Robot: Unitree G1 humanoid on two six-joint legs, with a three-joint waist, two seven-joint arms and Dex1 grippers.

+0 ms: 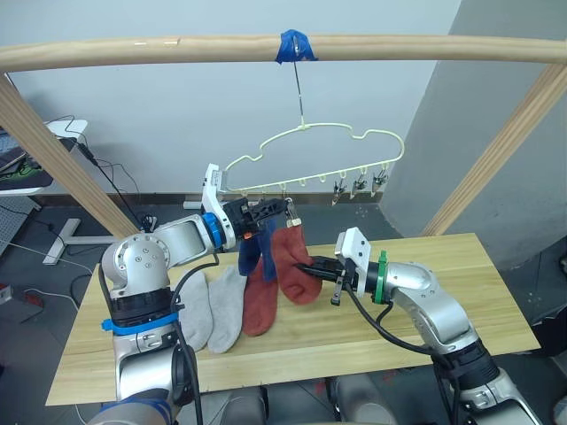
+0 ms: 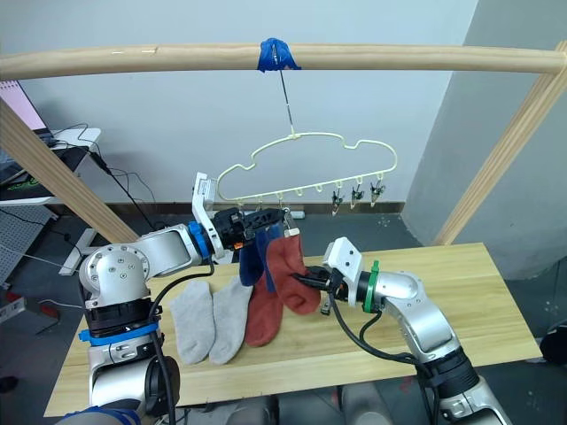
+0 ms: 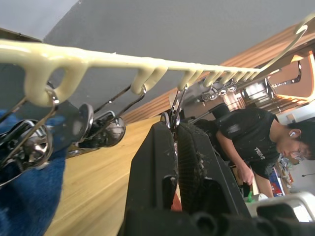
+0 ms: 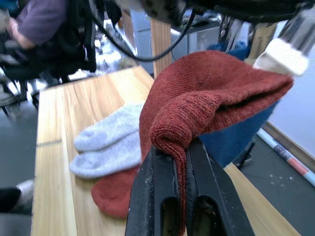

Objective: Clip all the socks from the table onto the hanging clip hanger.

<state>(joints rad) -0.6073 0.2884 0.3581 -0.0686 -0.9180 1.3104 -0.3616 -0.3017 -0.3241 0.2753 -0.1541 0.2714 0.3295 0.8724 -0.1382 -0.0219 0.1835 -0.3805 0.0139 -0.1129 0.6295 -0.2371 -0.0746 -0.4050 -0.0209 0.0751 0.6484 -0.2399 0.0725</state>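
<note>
While the left gripper (image 1: pixel 276 211) pinched a hanger clip (image 3: pixel 173 109), the right gripper (image 1: pixel 309 266) gripped the raised red sock (image 1: pixel 295 264).

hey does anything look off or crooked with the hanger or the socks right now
The hanger hangs tilted, its left end lower where the left gripper works and a blue sock dangles. The right gripper pinches a red sock bunched up. Otherwise the grey socks lie flat on the table.
</note>
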